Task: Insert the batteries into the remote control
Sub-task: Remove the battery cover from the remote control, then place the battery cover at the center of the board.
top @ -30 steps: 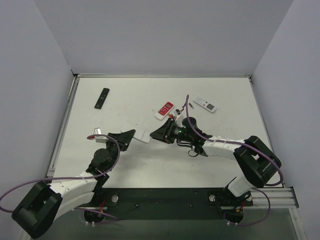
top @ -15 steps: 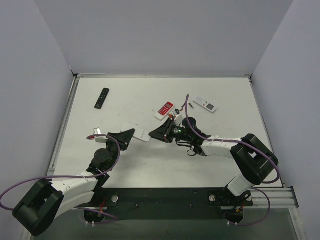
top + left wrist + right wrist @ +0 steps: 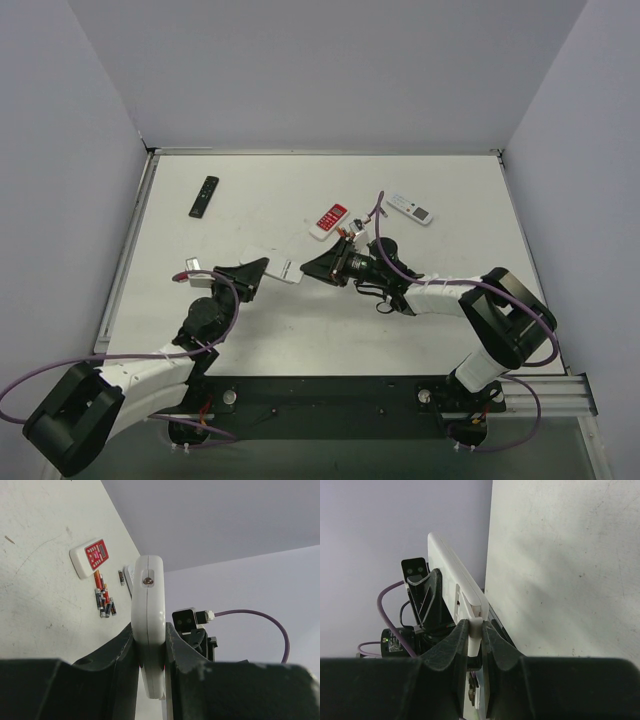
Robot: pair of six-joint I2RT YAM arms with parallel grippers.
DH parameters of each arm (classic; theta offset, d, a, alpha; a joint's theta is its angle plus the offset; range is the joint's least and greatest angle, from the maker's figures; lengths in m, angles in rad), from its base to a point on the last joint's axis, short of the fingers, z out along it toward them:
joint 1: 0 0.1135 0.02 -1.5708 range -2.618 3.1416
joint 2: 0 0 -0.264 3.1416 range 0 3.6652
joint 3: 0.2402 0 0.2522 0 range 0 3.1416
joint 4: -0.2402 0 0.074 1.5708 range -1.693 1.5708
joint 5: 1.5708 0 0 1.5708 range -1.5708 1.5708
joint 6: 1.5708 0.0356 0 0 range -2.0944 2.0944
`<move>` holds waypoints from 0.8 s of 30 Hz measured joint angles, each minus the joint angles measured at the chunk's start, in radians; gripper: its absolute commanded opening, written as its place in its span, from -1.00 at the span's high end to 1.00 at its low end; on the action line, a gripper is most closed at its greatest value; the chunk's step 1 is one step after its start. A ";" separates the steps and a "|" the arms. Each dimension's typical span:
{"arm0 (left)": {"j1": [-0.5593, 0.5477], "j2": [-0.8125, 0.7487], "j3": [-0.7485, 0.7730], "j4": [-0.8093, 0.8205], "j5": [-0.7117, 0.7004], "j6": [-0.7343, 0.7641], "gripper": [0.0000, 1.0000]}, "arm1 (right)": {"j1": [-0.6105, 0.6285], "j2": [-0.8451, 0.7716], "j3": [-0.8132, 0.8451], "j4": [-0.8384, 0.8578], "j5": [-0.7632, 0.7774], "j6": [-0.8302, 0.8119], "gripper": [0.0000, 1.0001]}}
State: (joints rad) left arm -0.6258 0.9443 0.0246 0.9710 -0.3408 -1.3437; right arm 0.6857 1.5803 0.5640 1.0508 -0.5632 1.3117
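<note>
While the overhead camera gives me the whole table (image 3: 450,310), only the wrist cameras tell me how each grip sits. From above, the remote control (image 3: 274,265) hangs between the two arms, near and left of the red-and-white remote (image 3: 328,220), and it looks like a plain white slab.

The left wrist view shows it edge-on and upright, with the small emitter bulb on its end facing the lens. The left gripper (image 3: 150,630) is clamped on it, one finger pressed to each broad face.

The right wrist view shows the opposite end. The right gripper (image 3: 475,628) has its jaws together on a thin white piece at that end. I cannot tell whether that piece is the back cover or the body itself, nor whether the battery bay is open or holds anything.

The left wrist view also picks out the batteries (image 3: 103,600) far better than the overhead does. They are a loose cluster on the table just beside the red-and-white remote, with one more lying a little apart. A slim black remote (image 3: 204,196) lies well to the left of the red-and-white one, and a second white remote (image 3: 410,208) lies to its right. The red face carries buttons and marks, too small for me to read.
</note>
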 measured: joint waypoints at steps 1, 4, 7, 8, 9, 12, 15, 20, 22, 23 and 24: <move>0.000 -0.005 0.000 -0.007 -0.002 -0.007 1.00 | 0.000 0.001 -0.001 0.006 -0.002 0.002 1.00; 0.000 -0.017 0.000 -0.019 -0.013 -0.024 1.00 | -0.005 0.002 -0.002 0.025 -0.005 0.005 1.00; 0.002 -0.031 0.000 -0.041 -0.031 -0.037 1.00 | -0.011 0.002 -0.002 0.038 -0.011 0.005 1.00; 0.002 -0.036 0.000 -0.049 -0.038 -0.039 1.00 | -0.015 0.002 -0.005 0.041 -0.014 0.005 1.00; 0.003 -0.043 0.000 -0.059 -0.045 -0.039 1.00 | -0.020 0.002 -0.008 0.043 -0.019 0.004 1.00; 0.008 -0.069 0.000 -0.098 -0.060 -0.034 1.00 | -0.040 0.000 -0.021 0.042 -0.029 -0.001 1.00; 0.023 -0.114 0.000 -0.155 -0.068 -0.029 1.00 | -0.067 -0.002 -0.036 0.037 -0.039 -0.008 1.00; 0.070 -0.233 0.000 -0.245 -0.061 -0.024 1.00 | -0.126 -0.018 -0.058 -0.046 -0.055 -0.060 1.00; 0.089 -0.298 0.000 -0.289 -0.051 -0.021 1.00 | -0.146 -0.027 -0.061 -0.113 -0.055 -0.100 1.00; 0.098 -0.336 0.000 -0.316 -0.045 -0.019 1.00 | -0.156 -0.030 -0.061 -0.147 -0.054 -0.121 1.00; 0.105 -0.378 0.000 -0.343 -0.037 -0.014 1.00 | -0.165 -0.033 -0.061 -0.178 -0.054 -0.142 1.00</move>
State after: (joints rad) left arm -0.5209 0.5667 0.0246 0.6281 -0.3782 -1.3579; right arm 0.5205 1.5475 0.5026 0.8726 -0.6170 1.1702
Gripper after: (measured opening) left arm 0.301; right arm 0.088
